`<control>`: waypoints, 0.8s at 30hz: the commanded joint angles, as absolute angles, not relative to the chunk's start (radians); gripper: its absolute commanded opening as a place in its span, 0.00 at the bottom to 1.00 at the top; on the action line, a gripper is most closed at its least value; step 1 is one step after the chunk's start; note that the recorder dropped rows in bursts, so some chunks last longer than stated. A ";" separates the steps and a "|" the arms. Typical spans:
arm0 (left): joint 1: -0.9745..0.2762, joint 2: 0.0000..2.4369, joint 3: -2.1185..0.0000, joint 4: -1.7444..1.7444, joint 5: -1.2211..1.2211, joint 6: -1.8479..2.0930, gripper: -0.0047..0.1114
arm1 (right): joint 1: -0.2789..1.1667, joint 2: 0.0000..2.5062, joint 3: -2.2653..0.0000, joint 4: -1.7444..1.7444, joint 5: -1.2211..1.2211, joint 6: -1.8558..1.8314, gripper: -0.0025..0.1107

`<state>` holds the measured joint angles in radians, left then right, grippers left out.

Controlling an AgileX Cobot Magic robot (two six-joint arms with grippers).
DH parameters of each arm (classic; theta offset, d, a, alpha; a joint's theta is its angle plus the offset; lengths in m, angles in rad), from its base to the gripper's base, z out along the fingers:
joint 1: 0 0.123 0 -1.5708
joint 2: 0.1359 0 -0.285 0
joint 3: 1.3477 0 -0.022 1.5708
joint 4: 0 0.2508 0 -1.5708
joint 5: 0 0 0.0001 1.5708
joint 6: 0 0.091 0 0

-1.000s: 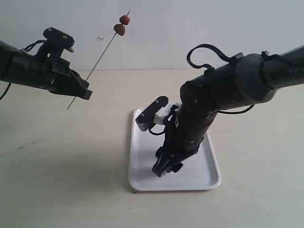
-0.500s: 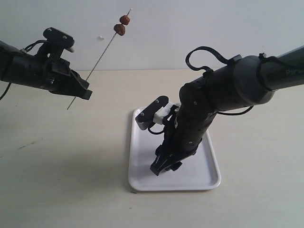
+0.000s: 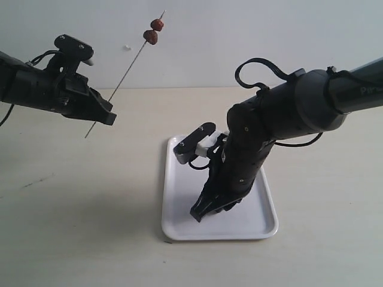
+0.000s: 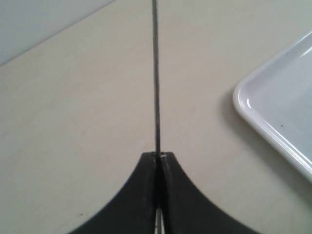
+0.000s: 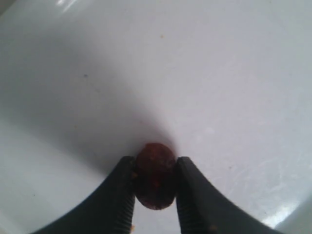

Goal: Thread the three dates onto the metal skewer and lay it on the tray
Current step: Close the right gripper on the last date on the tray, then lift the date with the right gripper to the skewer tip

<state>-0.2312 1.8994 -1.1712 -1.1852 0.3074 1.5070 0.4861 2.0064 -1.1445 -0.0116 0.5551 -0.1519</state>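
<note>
Dates [image 3: 151, 37]: two are threaded on the metal skewer [image 3: 127, 72] pinched tight by the left gripper [image 4: 158, 156]; the right gripper [image 3: 201, 214] clamps the unthreaded third date [image 5: 155, 168] on the tray [image 3: 176, 209].

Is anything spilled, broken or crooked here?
Nothing stands out. Two wrinkled red-brown dates sit on the thin grey metal skewer; the third date lies on the flat white tray, between the jaws of the right tool.
</note>
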 commanded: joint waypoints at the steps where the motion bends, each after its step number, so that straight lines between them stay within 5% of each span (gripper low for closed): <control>1: -0.229 1.898 -1.177 -1.193 0.312 1.504 0.04 | 0.481 1.995 -1.145 -0.007 0.551 -0.146 0.26; 5: -0.229 1.898 -1.177 -1.175 0.375 1.582 0.04 | 0.431 1.914 -1.223 0.000 0.656 -0.146 0.26; 10: -0.231 1.898 -1.177 -1.140 0.502 1.828 0.04 | 0.197 1.826 -1.403 0.232 0.825 -0.328 0.26; 24: -0.278 1.898 -1.177 -1.078 0.543 2.042 0.04 | -0.140 1.831 -1.445 0.921 1.104 -0.759 0.26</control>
<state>-0.2605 1.8994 -1.1712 -1.0991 0.5393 2.0324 -0.1123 1.8323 -1.4314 0.8459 1.0671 -0.7154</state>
